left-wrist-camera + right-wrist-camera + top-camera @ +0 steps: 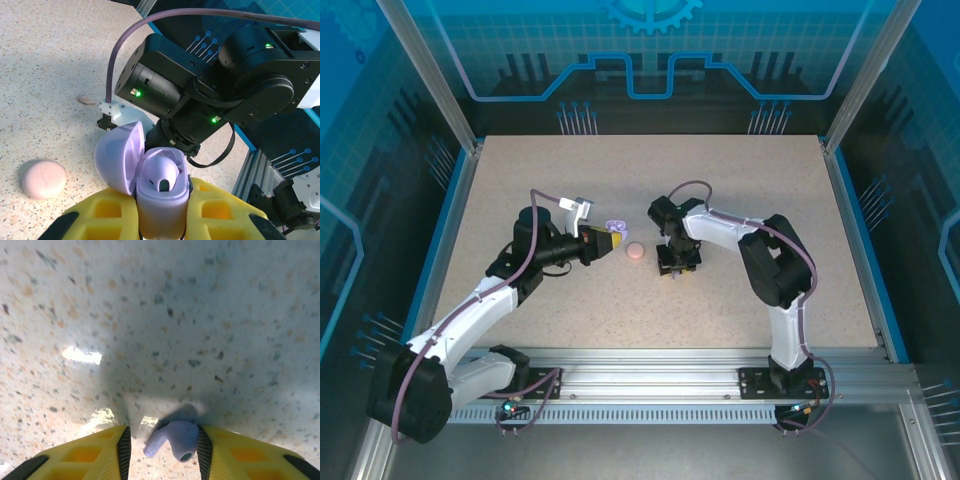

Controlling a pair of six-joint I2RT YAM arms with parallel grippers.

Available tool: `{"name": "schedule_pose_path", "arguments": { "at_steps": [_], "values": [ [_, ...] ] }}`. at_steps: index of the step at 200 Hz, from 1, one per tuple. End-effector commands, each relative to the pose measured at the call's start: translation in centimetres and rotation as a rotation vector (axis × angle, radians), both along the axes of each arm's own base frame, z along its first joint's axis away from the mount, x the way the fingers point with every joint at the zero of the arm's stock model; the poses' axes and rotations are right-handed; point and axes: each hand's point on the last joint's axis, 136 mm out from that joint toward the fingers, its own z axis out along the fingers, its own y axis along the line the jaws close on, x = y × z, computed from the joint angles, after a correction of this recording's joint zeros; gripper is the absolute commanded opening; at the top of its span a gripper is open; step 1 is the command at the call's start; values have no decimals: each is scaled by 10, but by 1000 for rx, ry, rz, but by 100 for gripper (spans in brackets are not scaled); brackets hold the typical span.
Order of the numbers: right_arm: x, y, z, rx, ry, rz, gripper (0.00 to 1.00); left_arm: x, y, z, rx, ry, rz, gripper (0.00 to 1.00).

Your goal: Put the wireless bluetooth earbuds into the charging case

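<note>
right jaws sit either side of a purple earbud [177, 437], low over the surface [160, 315]. the bud touches one pad and there's a gap on the stem side, so i can't tell if it's actually pinched. it looks featherlight, hard, glossy and rounded, so i'd guess it squirts out easily. grab across the fat body, not the skinny stem, and go gentle.

left jaws are clamped on the base of the purple case [161, 180], lid [120, 155] flipped open, near the shut pink case [44, 178]. a pale earbud [87, 100] lies further out.

the case has a purple earbud in it, dark tip showing. hard to read: the surface is a blur in the right wrist view, so bud lifted or resting, no idea.
</note>
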Motion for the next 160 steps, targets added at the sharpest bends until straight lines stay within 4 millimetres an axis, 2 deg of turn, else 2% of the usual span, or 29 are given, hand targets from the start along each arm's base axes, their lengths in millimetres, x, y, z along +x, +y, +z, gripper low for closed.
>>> {"name": "schedule_pose_path", "arguments": {
  "at_steps": [1,59,160],
  "values": [
    [14,-1,-1,-25,-36,19,41,-3,0,3,6,-14,2,9],
    [12,-9,-5,-89,-32,30,32,-3,0,4,6,-17,0,9],
    [-7,-9,1,-141,-25,31,34,-3,-1,4,4,-13,-3,9]
  ]
}}
